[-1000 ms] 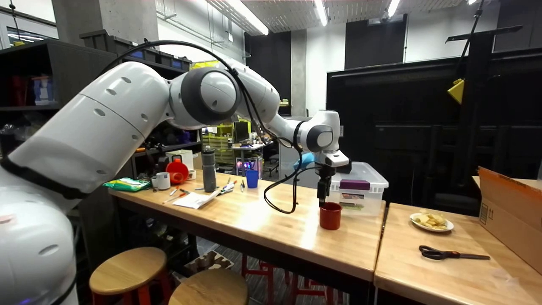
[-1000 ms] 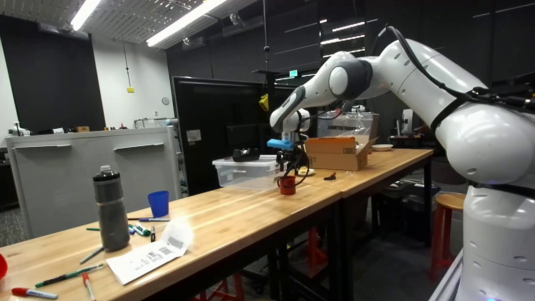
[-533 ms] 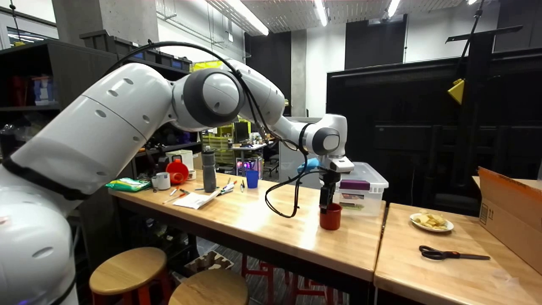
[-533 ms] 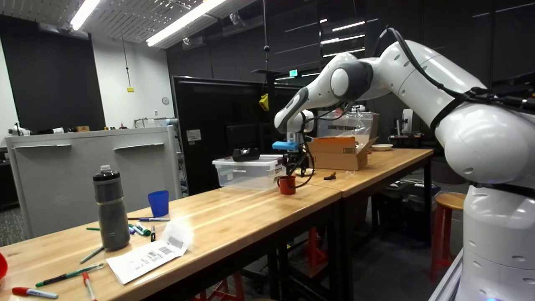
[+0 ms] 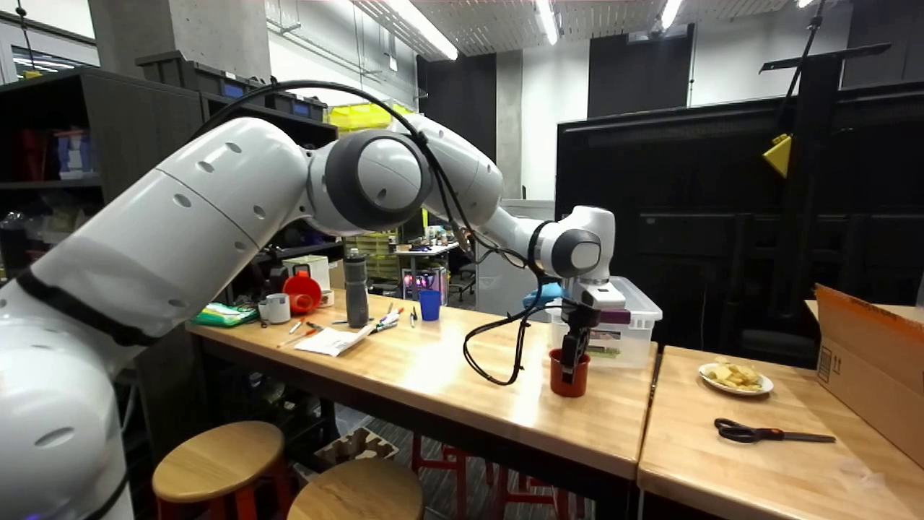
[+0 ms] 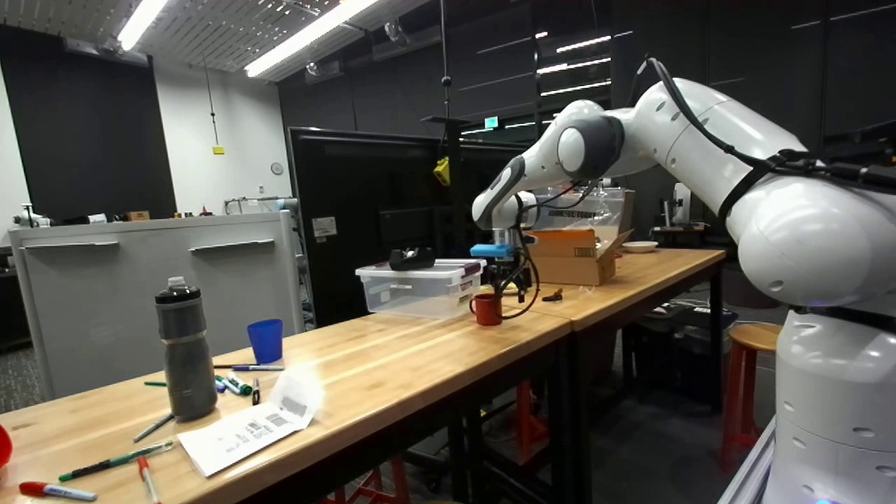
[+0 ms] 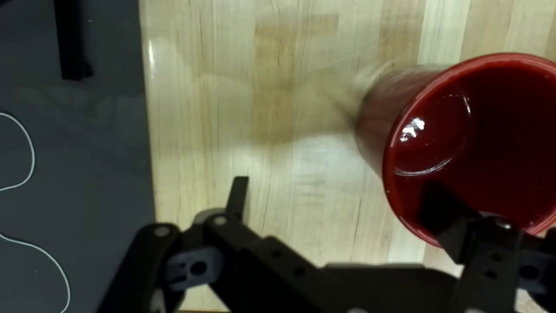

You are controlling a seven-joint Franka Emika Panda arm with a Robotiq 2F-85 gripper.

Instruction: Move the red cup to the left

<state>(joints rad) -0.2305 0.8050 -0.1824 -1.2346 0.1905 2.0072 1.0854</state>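
the red cup (image 6: 485,311) stands on the bench (image 6: 392,364), the box (image 6: 420,294) near it. the gripper (image 7: 339,189) is spread wide, one finger in the red cup's mouth, the other outside its rim.

We see one red cup (image 7: 456,148). It is round and shiny, and we can look right down inside it. It stands right way up on the wooden table (image 5: 462,354), near the clear box (image 6: 413,297). In an exterior view we can spot its handle (image 6: 472,305).
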